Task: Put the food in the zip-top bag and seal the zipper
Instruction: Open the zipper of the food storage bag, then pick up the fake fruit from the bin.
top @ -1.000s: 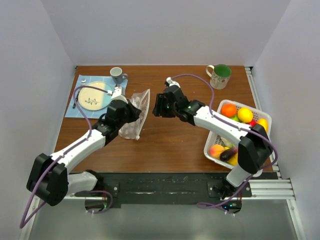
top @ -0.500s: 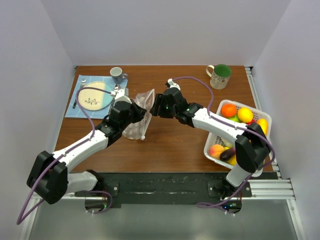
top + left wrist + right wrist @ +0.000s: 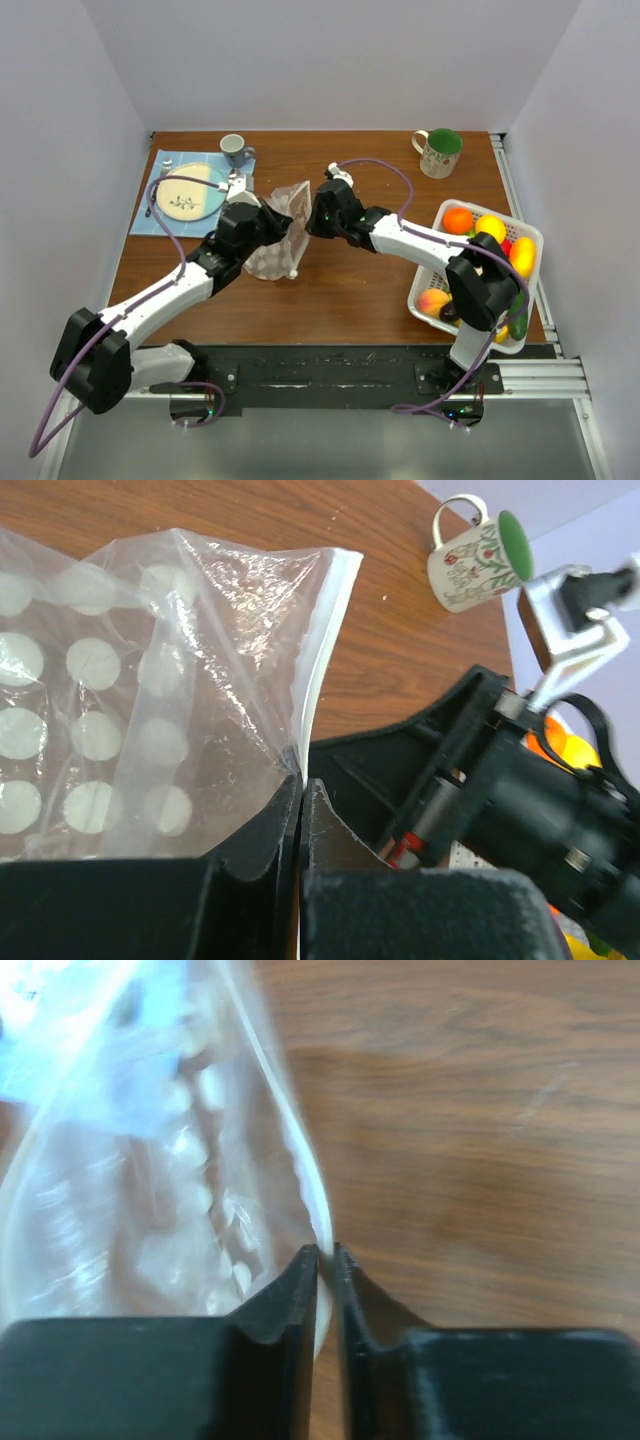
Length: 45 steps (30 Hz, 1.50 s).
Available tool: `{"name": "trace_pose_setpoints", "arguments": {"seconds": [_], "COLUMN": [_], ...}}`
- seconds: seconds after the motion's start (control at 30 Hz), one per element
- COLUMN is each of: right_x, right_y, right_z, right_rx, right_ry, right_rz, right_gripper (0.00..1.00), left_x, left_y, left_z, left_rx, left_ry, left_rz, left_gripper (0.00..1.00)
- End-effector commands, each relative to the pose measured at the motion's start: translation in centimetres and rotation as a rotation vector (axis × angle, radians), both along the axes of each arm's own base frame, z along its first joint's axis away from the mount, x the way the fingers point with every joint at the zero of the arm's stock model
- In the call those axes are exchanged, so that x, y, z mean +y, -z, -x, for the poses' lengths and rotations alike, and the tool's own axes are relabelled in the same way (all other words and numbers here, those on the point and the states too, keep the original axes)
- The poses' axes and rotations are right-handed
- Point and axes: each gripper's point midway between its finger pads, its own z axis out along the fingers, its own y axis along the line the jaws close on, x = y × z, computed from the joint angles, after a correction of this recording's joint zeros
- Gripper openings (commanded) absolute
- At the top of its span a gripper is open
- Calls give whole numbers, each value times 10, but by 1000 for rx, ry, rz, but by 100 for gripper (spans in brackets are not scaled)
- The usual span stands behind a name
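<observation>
Reaches with the left arm (image 3: pixel 165 290) from the base at 7 o'clock of the worktop, elbow folded close to the base, forearm running toward 1 o'clock. Reaches with the right arm (image 3: pixel 425 240) from the base at 5 o'clock, elbow raised at 4 o'clock, forearm running toward 10 o'clock. Holds both wrists nose to nose just left of worktop centre, tips near each other. Clamps the left gripper (image 3: pixel 300 780) on an edge of the zip-top bag (image 3: pixel 150 680), jaws pressed together. Clamps the right gripper (image 3: pixel 325 1252) on the bag's rim too, jaws parallel, only a sliver between.
</observation>
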Motion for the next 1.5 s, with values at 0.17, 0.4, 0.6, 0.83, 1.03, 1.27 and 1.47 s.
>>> {"name": "trace_pose_setpoints", "arguments": {"seconds": [0.17, 0.4, 0.6, 0.83, 1.03, 1.27, 1.47], "right_x": [-111, -80, -99, -206, -327, -419, -460], "right_y": [27, -19, -84, -124, -112, -100, -73], "right_z": [-28, -15, 8, 41, 35, 23, 10], "right_rx": [-12, -72, -152, -180, -73, -4, 60], "right_ry": [148, 22, 36, 282, 590, 885, 971], "right_rz": [419, 319, 268, 400, 415, 326, 226], "right_gripper": [0, 13, 56, 76, 86, 96, 99], "left_x": [33, 6, -29, -60, -72, -77, -83], "left_y": [-58, -34, -35, -33, -27, -9, -11], "left_z": [-8, -13, -19, -23, -21, -15, -12], "left_rx": [-146, -92, -89, -92, -61, 6, 4], "left_ry": [-26, 34, 73, 104, 119, 164, 201], "left_rz": [-32, 18, 58, 132, 129, 66, 73], "left_gripper": [0, 0, 0, 0, 0, 0, 0]}}
